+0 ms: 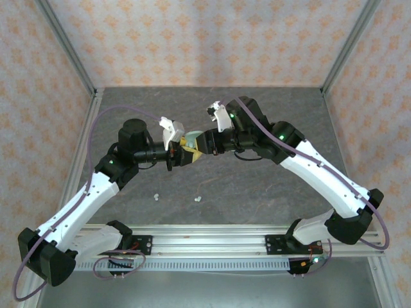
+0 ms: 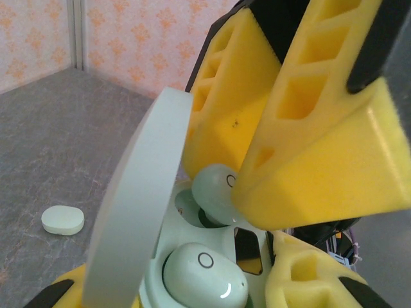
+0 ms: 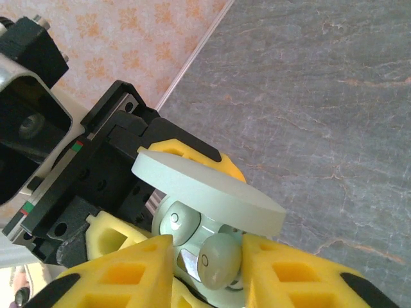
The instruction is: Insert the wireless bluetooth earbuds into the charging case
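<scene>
My left gripper [image 1: 184,154] is shut on a pale green charging case [image 1: 194,140] held above the table, its lid [image 2: 141,192] hinged open. One pale green earbud [image 2: 204,276] sits in the near socket of the case [image 2: 257,247]. My right gripper [image 3: 218,269] is opening around a second earbud [image 3: 218,256], which is tilted with its lower end in the other socket. The seated earbud [image 3: 180,221] and the lid [image 3: 205,189] lie just beyond it. Two tiny white bits [image 1: 156,196] [image 1: 198,199] lie on the table in front of the arms.
A closed pale green oval case [image 2: 62,220] lies on the grey table [image 1: 257,186]. Patterned walls and metal frame posts [image 1: 64,45] enclose the back and sides. A rail [image 1: 212,240] runs along the near edge.
</scene>
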You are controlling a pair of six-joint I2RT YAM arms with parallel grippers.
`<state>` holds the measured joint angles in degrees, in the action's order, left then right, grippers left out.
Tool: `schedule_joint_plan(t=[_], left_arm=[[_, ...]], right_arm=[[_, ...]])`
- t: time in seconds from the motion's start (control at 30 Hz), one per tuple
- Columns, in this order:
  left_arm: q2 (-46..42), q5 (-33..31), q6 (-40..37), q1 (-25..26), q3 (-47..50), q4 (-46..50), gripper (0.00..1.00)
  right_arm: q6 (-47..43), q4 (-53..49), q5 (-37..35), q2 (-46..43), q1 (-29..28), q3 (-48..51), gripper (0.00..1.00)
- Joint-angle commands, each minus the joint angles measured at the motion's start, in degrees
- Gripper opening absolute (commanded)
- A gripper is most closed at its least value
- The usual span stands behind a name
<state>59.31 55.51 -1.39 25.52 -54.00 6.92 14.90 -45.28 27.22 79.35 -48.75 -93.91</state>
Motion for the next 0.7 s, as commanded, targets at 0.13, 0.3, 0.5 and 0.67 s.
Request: schedule_joint_plan(t=[0.13,0.3,0.5,0.67], left_arm=[[-0.14,1.62,-0.28,0.50,-2.92,-2.23,0.00],[0.11,1.62,-0.44,0.50,-2.91,-2.18,0.00],[0.19,1.71,-0.17,0.58,-3.24,-2.43,0.00],[0.62,2.04,0.23,0.72,-4.08,-3.00,0.00]], right_arm=[[-0.58,-3.80,-2.85,0.18,0.33,-2.47,0.42],[0.03,-5.19,-3.01,-0.26,0.32,-4.81,0.45],[2.63,-6.87,-6.34,-4.05,0.32,-7.11,0.47],[7.86,-4.28,-6.54,-6.72,2.37,-4.82,0.51]])
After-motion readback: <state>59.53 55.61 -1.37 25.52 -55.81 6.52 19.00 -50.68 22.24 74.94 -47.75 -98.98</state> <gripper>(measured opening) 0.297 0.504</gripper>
